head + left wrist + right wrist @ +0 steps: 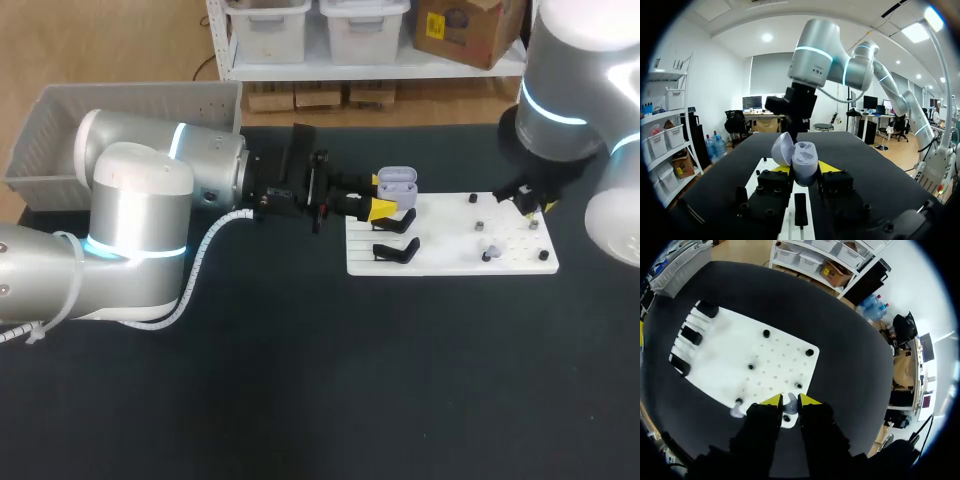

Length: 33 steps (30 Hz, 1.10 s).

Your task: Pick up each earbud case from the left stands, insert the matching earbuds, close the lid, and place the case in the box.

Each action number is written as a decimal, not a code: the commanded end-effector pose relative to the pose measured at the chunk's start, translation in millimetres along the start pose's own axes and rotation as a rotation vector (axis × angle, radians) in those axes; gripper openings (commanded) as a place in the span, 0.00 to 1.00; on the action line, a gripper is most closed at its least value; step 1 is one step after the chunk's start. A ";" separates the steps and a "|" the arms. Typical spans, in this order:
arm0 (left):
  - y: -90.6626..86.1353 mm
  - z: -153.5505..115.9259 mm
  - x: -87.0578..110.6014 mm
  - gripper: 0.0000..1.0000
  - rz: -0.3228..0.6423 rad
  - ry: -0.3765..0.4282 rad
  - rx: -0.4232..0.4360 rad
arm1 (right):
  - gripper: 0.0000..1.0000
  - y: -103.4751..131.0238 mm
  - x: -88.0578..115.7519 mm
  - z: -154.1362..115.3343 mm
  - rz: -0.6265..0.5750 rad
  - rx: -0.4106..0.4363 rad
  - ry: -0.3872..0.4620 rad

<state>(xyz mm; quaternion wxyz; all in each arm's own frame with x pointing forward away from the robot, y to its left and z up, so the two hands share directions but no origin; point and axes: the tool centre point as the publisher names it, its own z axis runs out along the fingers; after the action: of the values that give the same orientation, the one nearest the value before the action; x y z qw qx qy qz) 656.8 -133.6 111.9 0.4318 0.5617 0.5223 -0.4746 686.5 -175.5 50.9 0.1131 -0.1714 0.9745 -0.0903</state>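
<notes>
My left gripper (386, 207) is shut on a lavender earbud case (397, 181), held over the white board's (450, 262) left end with its lid open. In the left wrist view the case (805, 161) sits between the yellow tips, its lid (782, 149) tipped back. Two black stands (396, 222) below it are bare. My right gripper (530, 203) is at the board's far right corner. In the right wrist view its fingers (790, 401) are shut on a small lavender earbud (790, 400) above a peg. A second lavender earbud (491, 250) rests near the board's front.
A grey bin (120, 120) stands at the table's far left corner, behind my left arm. Several short dark pegs (766, 333) stick up from the board (730, 360). Dark tabletop surrounds the board on every side.
</notes>
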 end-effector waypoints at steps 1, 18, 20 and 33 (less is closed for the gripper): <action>0.7 0.2 -0.2 0.00 -0.001 0.002 0.001 | 0.00 16.8 11.3 -54.4 0.036 0.003 0.019; 0.7 0.2 -0.2 0.00 -0.001 0.002 0.001 | 0.00 105.6 30.5 -153.9 0.154 -0.148 0.005; 0.7 0.2 -0.2 0.00 -0.001 0.002 0.001 | 0.00 105.6 30.5 -153.9 0.154 -0.148 0.005; 0.7 0.2 -0.2 0.00 -0.001 0.002 0.001 | 0.00 112.1 24.5 -156.8 0.248 -0.158 0.016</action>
<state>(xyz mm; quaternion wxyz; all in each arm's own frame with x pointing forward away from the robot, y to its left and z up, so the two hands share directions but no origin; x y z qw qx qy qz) 656.8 -133.6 111.9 0.4318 0.5617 0.5223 -0.4746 588.3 -64.5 171.0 0.1024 -0.0889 0.9908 -0.0025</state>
